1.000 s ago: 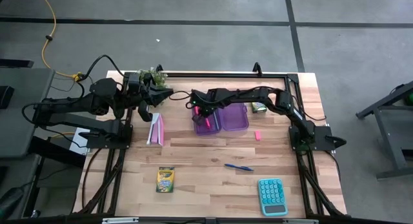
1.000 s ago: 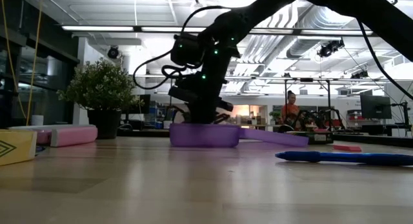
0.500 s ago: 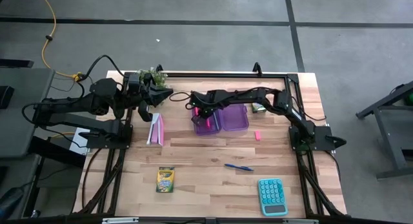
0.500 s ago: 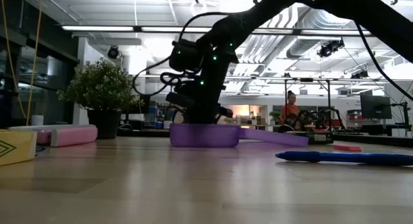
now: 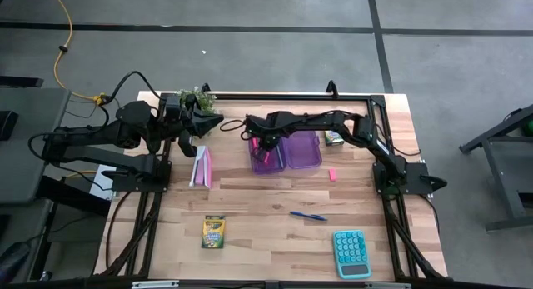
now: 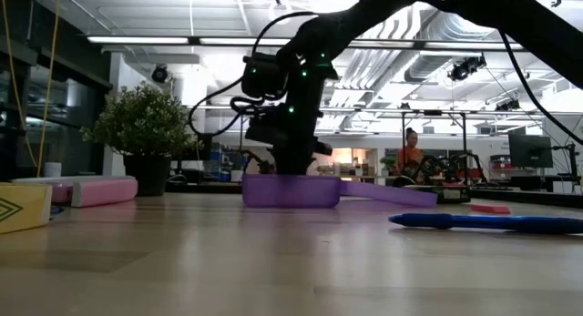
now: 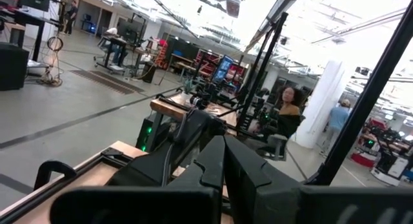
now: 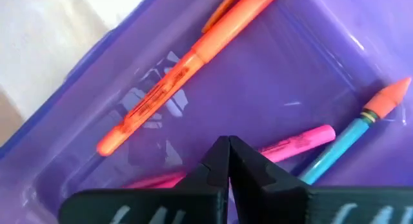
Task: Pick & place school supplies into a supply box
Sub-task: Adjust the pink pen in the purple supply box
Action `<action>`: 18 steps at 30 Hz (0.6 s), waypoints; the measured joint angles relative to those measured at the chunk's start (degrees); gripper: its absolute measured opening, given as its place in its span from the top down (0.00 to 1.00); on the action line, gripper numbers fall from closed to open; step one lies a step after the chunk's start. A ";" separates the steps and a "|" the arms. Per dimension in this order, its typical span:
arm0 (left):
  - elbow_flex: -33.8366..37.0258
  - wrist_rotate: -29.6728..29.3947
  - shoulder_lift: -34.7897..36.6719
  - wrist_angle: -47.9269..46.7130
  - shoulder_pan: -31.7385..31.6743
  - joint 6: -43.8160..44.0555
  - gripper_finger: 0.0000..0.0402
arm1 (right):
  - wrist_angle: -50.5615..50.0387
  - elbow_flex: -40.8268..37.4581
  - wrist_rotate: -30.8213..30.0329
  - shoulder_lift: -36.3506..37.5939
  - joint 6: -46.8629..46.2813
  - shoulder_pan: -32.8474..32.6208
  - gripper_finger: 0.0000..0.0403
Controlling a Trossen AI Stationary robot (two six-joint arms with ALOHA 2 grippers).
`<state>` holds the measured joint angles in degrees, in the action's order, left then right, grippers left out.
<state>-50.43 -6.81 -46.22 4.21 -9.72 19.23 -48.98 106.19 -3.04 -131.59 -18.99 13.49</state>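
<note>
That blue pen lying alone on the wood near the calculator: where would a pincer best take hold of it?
Probably at the middle of the blue pen, coming straight down from above. It lies flat on the bare table, long and slim, running roughly left to right in the high view, so the pincer fingers should straddle its thin width. Nothing crowds it; the teal calculator lies apart.

Supply box (image 5: 287,152) lies open at the bench (image 5: 266,239) centre-rear, its two halves side by side. Right hand (image 5: 260,145) sits inside the nine o'clock half, above three markers (image 8: 187,62) lying in it. Booklet (image 5: 201,166) lies at nine o'clock of the box. One crayon box (image 5: 214,231) lies at seven o'clock, a pen (image 5: 308,215) at six, an eraser (image 5: 332,174) at four, a calculator (image 5: 351,253) at five. A second crayon box (image 5: 334,138) lies at two o'clock. Left hand (image 5: 218,121) is held high over the bench's rear left part at ten o'clock, beside a plant (image 5: 196,97).
</note>
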 joint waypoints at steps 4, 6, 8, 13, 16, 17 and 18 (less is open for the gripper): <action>0.00 -0.03 0.00 -0.02 0.00 -0.79 1.00 | -2.83 1.47 0.02 0.03 2.30 -0.04 1.00; 0.00 -0.02 0.00 -0.05 0.00 -0.79 1.00 | -3.59 1.42 0.06 0.04 2.56 -0.03 1.00; 0.00 -0.02 0.00 -0.09 0.00 -0.79 1.00 | -3.26 1.42 0.79 0.04 2.55 -0.02 1.00; 0.00 -0.02 0.00 -0.09 0.00 -0.79 1.00 | -0.81 1.42 4.20 0.04 1.07 -0.73 1.00; 0.00 -0.02 0.00 -0.09 0.00 -0.79 1.00 | -0.89 1.40 4.72 -0.08 0.92 -1.62 1.00; 0.00 -0.02 0.00 -0.09 0.00 -0.79 1.00 | -0.88 1.40 5.11 -0.13 0.94 -1.92 1.00; 0.00 -0.02 0.00 -0.09 0.00 -0.79 1.00 | -1.02 1.38 5.62 -0.21 0.92 -2.20 1.00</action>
<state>-50.43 -6.83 -46.22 4.12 -9.72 18.44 -50.00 107.57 2.58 -131.80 -18.06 11.29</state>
